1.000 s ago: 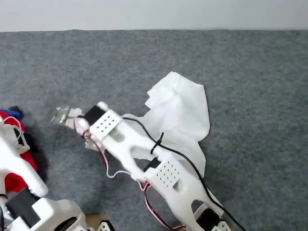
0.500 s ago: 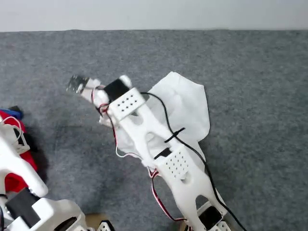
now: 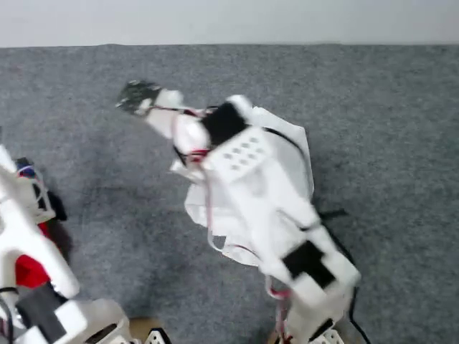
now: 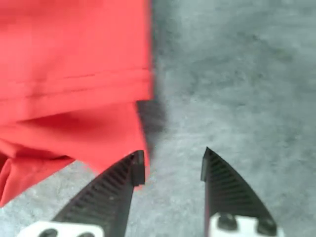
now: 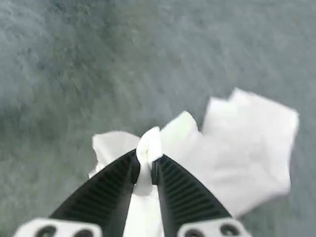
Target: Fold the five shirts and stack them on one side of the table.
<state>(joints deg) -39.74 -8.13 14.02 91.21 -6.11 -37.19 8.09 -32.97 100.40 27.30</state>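
Note:
A crumpled white shirt [image 3: 287, 158] lies mid-table, partly hidden under my right arm [image 3: 244, 158], which stretches over it toward the far left. In the right wrist view my right gripper [image 5: 145, 165] is shut on a pinched fold of the white shirt [image 5: 247, 143], and the rest of the cloth spreads below on the mat. A red shirt [image 3: 27, 271] sits at the near left edge beside my left arm [image 3: 25, 229]. My left gripper [image 4: 172, 163] is open just above the mat at the corner of the red shirt [image 4: 74, 74], with nothing between its fingers.
The grey felt mat [image 3: 387, 107] covers the whole table. A pale wall strip [image 3: 229, 21] runs along the far edge. A small blue part [image 3: 26, 170] shows at the left edge beside the left arm.
My right arm swung from the left middle toward the far side and rose, drawing the white shirt's left edge with it. The left arm shifted slightly.

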